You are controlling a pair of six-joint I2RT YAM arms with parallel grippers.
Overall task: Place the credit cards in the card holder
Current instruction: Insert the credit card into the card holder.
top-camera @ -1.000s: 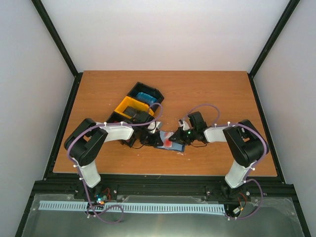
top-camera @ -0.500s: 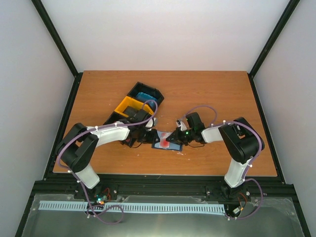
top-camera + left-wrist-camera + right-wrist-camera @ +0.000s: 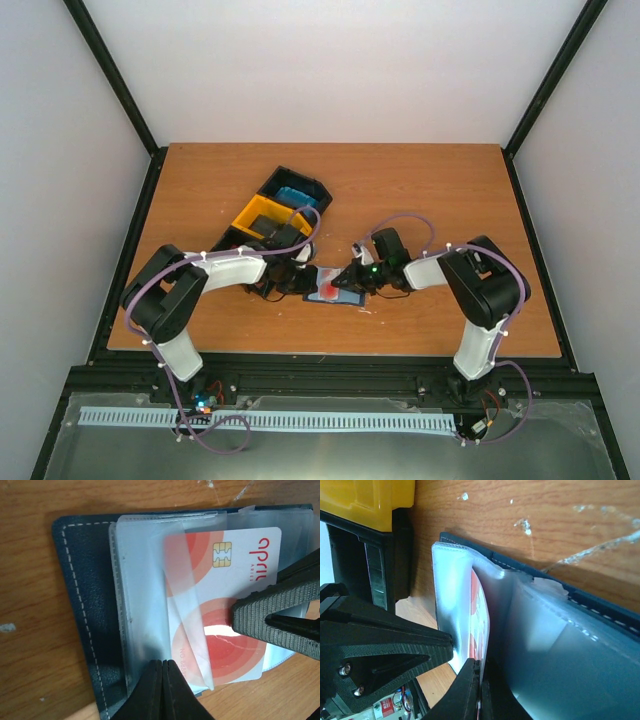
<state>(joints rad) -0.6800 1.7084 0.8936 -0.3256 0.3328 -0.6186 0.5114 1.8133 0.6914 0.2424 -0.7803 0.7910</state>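
- Dark navy-blue folding card holder (image 3: 85,580) lies open and flat on the brown wooden table (image 3: 30,555), near the front edge and between the two arms. White stitching runs along its border.
- A stack of clear plastic sleeves (image 3: 140,580) fans up from the holder's inner face.
- One credit card (image 3: 235,555) in view: thin, pale, with red concentric rings, a gold chip and red lettering. Its left part sits under a clear sleeve leaf; the chip end sticks out to the right, uncovered.
- Left gripper (image 3: 163,667): fingers pressed together, tips meeting over the lower edge of the sleeves. They appear to pinch a sleeve leaf, though the contact itself is hard to make out.
- Right gripper (image 3: 479,667): jaws closed on the card, seen edge-on from the right wrist camera as a thin red-and-white strip running up from between the tips into the sleeves.
- From the left wrist camera, a ribbed dark finger (image 3: 265,625) of the right gripper lies across the card's right half.
- The two grippers sit close together over the holder, one on each side.
- Black-and-yellow three-section bin (image 3: 262,213) stands just behind the holder. A bright blue object (image 3: 294,195) lies in its far section.
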